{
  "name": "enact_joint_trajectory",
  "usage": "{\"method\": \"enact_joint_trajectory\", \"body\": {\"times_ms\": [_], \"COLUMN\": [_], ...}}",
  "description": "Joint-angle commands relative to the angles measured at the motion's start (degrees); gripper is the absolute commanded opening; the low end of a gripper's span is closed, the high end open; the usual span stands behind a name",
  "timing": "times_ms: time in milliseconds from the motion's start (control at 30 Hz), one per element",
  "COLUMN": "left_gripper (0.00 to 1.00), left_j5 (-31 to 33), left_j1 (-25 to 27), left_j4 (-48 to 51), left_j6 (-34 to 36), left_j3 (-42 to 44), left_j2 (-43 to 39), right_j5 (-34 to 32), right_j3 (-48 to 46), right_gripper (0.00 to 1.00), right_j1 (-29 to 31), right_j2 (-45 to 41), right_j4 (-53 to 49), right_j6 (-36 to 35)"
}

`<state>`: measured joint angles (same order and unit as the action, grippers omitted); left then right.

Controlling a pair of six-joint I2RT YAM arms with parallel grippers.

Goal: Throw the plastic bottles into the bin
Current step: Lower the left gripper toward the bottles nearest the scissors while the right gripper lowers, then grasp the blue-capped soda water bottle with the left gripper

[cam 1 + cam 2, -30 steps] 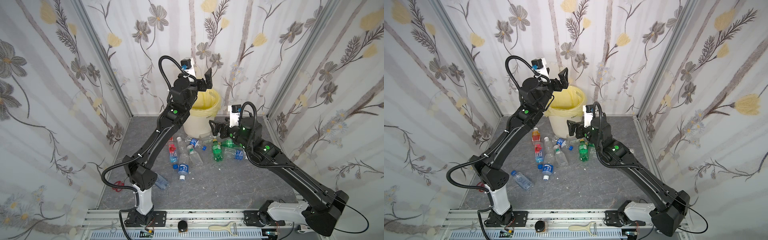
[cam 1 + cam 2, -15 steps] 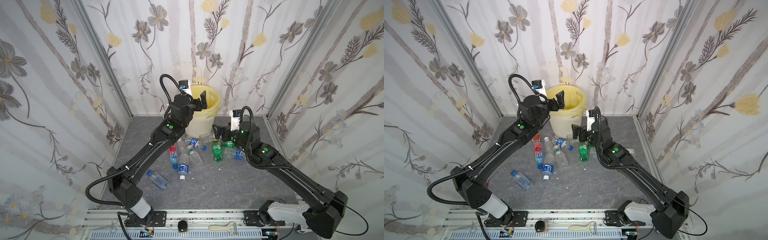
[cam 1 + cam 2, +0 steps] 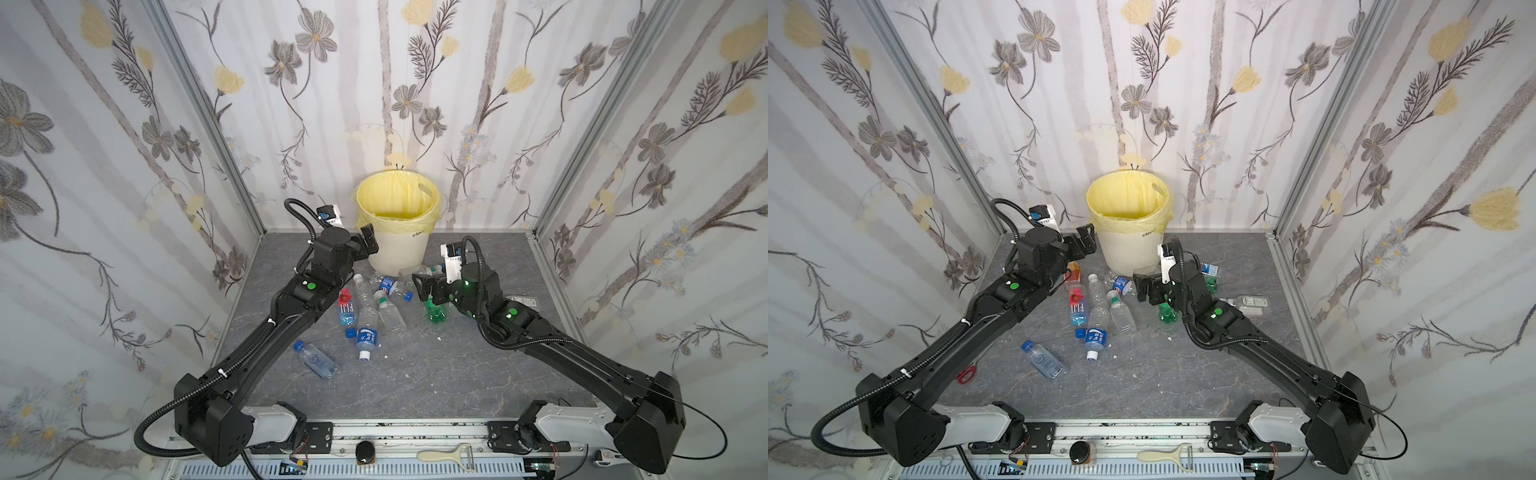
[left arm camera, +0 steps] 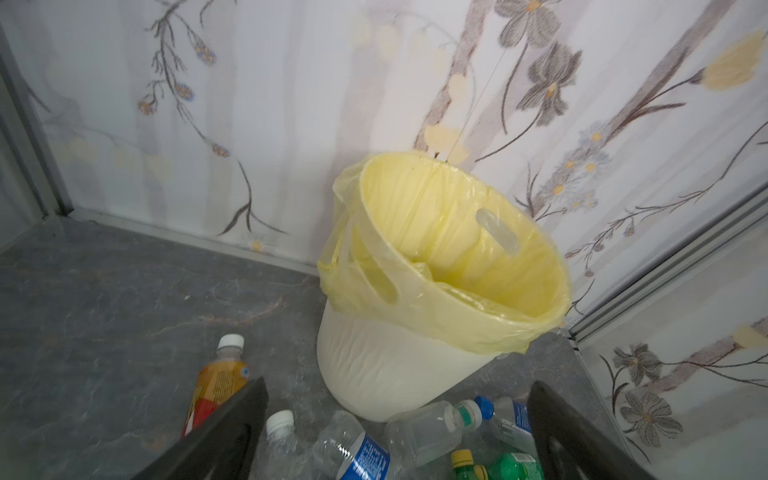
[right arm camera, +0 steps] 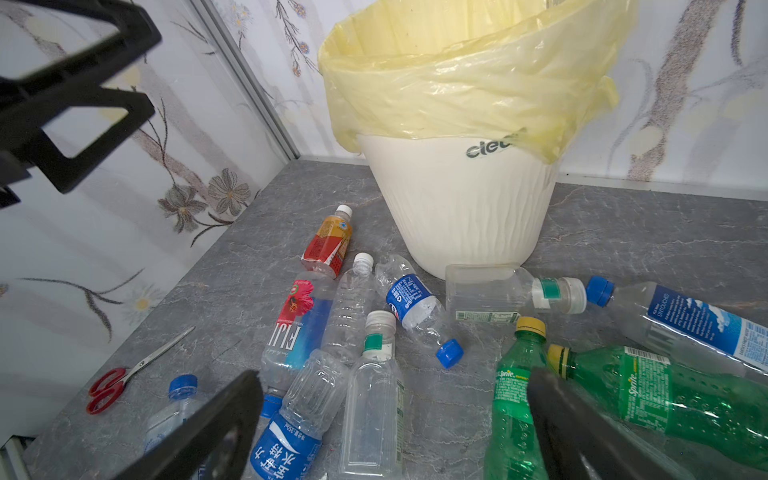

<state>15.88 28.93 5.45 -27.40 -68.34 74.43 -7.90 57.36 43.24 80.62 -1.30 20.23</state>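
Note:
The bin [image 3: 395, 255], cream with a yellow liner, stands against the back wall; it also fills the left wrist view [image 4: 390, 370]. Several plastic bottles lie in front of it: a Fiji bottle [image 3: 347, 311], a blue-labelled one [image 3: 367, 334], a green one [image 3: 436, 311] and a lone one [image 3: 316, 362] nearer the front. My left gripper [image 3: 368, 241] hangs open and empty beside the bin's left wall, above an orange-red bottle [image 4: 220, 380]. My right gripper [image 3: 422, 287] is open low over the pile, between a clear bottle [image 5: 374, 399] and a green Sprite bottle [image 5: 513, 399].
Red scissors [image 3: 966, 374] lie by the left wall. A flat clear bottle [image 3: 1246, 301] rests near the right wall. A peeler [image 3: 446, 455] sits on the front rail. Flowered walls close in three sides. The left gripper's fingers [image 5: 62, 104] loom close in the right wrist view.
My left gripper has come down from above the bin's rim to beside its left wall. The right gripper has drawn slightly nearer and lower over the bottles. Both stay open.

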Motion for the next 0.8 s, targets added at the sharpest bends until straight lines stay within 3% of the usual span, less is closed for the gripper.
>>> {"method": "enact_joint_trajectory", "body": {"times_ms": [0,100,267,400,533,767], "left_gripper": [1.0,1.0,1.0,1.0,1.0,1.0], "left_j5": [-2.7,-3.7,-13.9,-14.9,-12.9,-5.5], "left_j1": [-2.3,-4.8,-13.4,-18.3,-21.3,-21.8], "left_j4": [4.2,6.5,10.6,14.3,23.1,37.9], "left_j6": [-9.2,-13.3,-21.5,-26.2,-28.1,-35.4], "left_j3": [4.3,7.0,11.1,15.8,15.5,14.8], "left_j2": [-2.1,-4.7,-6.6,-8.1,-7.1,-5.6], "right_j5": [0.3,0.3,1.9,2.2,2.1,2.0], "right_j3": [-0.5,-0.6,-0.8,0.3,1.3,2.2], "right_gripper": [1.0,1.0,1.0,1.0,1.0,1.0], "right_j1": [1.9,5.3,9.5,12.5,13.9,14.0], "right_j2": [1.7,3.8,7.3,10.4,14.0,15.6], "right_j4": [2.9,3.7,7.2,8.4,8.6,9.0], "right_j6": [0.8,0.2,0.3,0.4,0.4,-0.4]}}
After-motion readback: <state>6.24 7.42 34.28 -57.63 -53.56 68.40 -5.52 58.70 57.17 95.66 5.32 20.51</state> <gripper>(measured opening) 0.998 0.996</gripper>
